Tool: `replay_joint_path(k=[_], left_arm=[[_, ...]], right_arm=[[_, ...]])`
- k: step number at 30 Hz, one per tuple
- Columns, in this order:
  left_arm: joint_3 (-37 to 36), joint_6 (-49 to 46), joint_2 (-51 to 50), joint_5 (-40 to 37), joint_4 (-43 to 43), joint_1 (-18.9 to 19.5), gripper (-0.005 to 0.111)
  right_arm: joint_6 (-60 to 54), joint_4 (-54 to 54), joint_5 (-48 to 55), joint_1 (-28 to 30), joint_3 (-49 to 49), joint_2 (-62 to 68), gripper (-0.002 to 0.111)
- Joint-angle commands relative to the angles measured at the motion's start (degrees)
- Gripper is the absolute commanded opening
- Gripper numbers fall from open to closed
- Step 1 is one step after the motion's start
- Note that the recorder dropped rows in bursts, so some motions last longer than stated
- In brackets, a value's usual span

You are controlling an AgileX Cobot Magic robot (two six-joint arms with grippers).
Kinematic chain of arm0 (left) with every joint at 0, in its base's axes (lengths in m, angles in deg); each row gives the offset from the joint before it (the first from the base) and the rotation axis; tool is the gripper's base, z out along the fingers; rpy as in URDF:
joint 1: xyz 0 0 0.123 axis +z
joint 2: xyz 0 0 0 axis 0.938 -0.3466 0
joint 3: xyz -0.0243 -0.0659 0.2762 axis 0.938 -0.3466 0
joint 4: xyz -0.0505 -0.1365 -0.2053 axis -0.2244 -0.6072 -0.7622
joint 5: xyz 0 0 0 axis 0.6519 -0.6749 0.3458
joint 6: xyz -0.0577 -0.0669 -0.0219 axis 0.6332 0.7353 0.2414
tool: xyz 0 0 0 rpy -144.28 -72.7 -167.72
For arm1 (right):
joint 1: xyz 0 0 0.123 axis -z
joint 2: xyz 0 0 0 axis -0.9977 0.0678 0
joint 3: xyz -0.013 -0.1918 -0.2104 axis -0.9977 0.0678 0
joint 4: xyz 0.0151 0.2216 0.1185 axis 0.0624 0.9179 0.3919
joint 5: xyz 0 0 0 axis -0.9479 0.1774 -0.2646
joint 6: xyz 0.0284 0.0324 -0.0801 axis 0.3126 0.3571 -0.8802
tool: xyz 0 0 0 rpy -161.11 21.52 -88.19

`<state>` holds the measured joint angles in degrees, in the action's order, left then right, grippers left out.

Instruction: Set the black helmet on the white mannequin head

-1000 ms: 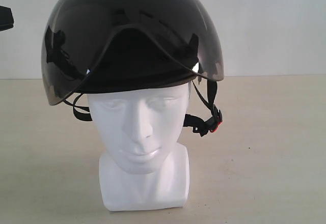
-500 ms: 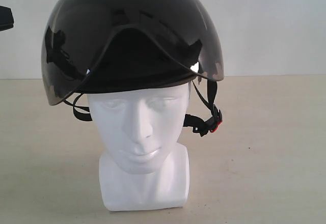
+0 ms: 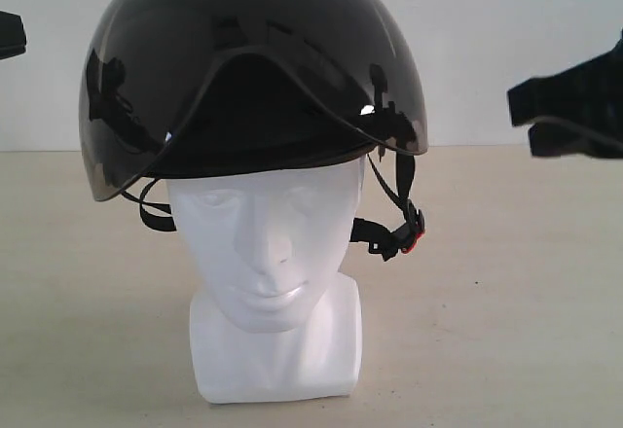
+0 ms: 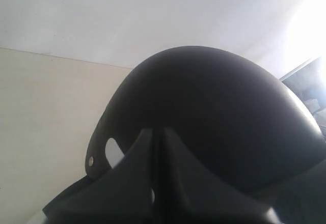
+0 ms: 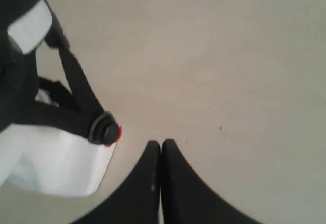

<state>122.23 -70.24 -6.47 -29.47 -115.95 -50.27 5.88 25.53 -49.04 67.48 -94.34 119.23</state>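
Note:
The black helmet sits on top of the white mannequin head, visor to the front, and its chin strap buckle hangs loose beside the cheek. My right gripper hovers to the right of the helmet, apart from it and shut on nothing. In the right wrist view its fingertips press together above the table, near the buckle and the head's white base. My left gripper is shut and empty, close against the helmet shell. Whether it touches is unclear.
The head stands on a beige table before a white wall. A dark piece of the left arm shows at the left edge of the exterior view.
My right gripper has come into the exterior view from the right edge, level with the visor. Helmet and head have not moved.

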Motion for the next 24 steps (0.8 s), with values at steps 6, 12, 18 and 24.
replay_joint_path(k=[6,12,18,24], left_arm=[[-0.3,-0.4,0.4,0.1,-0.5,-0.2,0.004],[-0.3,-0.5,0.4,1.6,-7.6,-0.2,0.004],[0.3,-13.7,0.7,-1.1,-12.2,-0.2,0.004],[1.6,-7.2,1.7,-1.1,-11.0,-0.2,0.004]], right_arm=[[-5.0,5.8,9.3,0.4,-1.3,3.7,0.000],[-5.0,10.4,9.3,0.4,-7.4,1.8,0.000],[-5.0,8.7,-4.3,0.4,-10.6,-4.5,0.000],[-10.1,10.2,3.0,0.4,-17.0,-0.4,0.000]])
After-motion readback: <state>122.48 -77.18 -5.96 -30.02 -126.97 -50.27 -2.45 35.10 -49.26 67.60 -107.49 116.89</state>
